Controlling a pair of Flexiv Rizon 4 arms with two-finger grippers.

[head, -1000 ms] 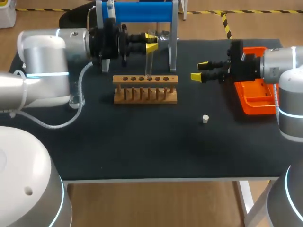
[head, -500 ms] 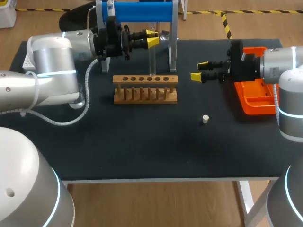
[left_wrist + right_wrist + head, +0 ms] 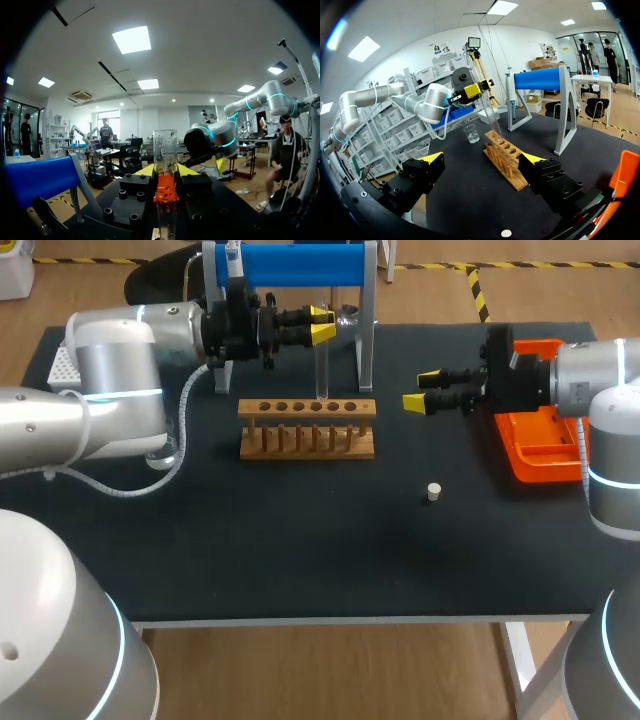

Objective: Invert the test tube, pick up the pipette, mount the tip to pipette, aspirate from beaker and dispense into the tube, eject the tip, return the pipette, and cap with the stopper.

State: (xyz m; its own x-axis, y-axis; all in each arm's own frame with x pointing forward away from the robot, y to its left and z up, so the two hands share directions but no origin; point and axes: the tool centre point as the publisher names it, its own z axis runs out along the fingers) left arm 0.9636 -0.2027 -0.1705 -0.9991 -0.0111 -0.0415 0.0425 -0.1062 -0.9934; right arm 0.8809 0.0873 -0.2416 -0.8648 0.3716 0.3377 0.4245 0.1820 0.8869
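Note:
My left gripper (image 3: pixel 320 326) is shut on a clear test tube (image 3: pixel 322 368), which hangs upright with its lower end at the holes of the wooden rack (image 3: pixel 307 428). In the left wrist view the tube (image 3: pixel 165 150) stands between the yellow fingertips (image 3: pixel 145 170). From the right wrist view the tube (image 3: pixel 489 117) leans over the rack (image 3: pixel 504 159). My right gripper (image 3: pixel 420 388) stands open right of the rack, holding nothing. A small white stopper (image 3: pixel 433 491) lies on the mat in front of it. The clear beaker (image 3: pixel 470 133) stands left of the rack.
A blue-topped pipette stand (image 3: pixel 295 265) rises behind the rack. An orange tray (image 3: pixel 540 445) sits at the table's right edge under my right arm. A white tip box (image 3: pixel 60 365) shows at the far left. The left arm's cable (image 3: pixel 170 455) trails over the mat.
My left arm has shifted its pose; its gripper has sunk slightly and moved a little right with the tube. The right arm has not moved.

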